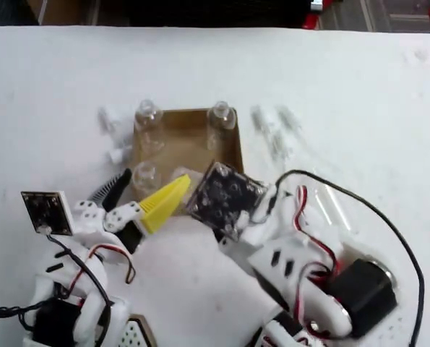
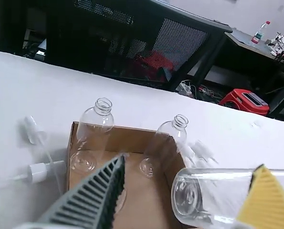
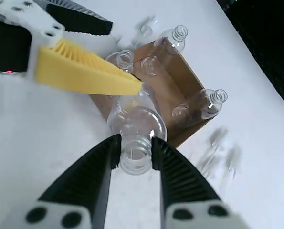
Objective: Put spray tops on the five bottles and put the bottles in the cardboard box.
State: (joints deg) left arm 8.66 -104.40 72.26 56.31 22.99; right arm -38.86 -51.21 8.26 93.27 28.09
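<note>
Gripping a bottle (image 3: 135, 125) by its neck, right claw (image 3: 134, 151) half-hides it overhead; left claw (image 2: 191, 164) gapes wide.

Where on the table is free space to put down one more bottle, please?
Bare table beyond the cardboard box, and at the far left past the spray tops. Crowded: the box's near edge, where the left claw and the right claw, holding a bottle, meet.

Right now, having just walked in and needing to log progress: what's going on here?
The right gripper holds a clear bottle by its neck at the near edge of the cardboard box. The left gripper is open, its yellow finger by that bottle's body. Three uncapped bottles stand in the box. Spray tops lie loose on the table beside it.
</note>
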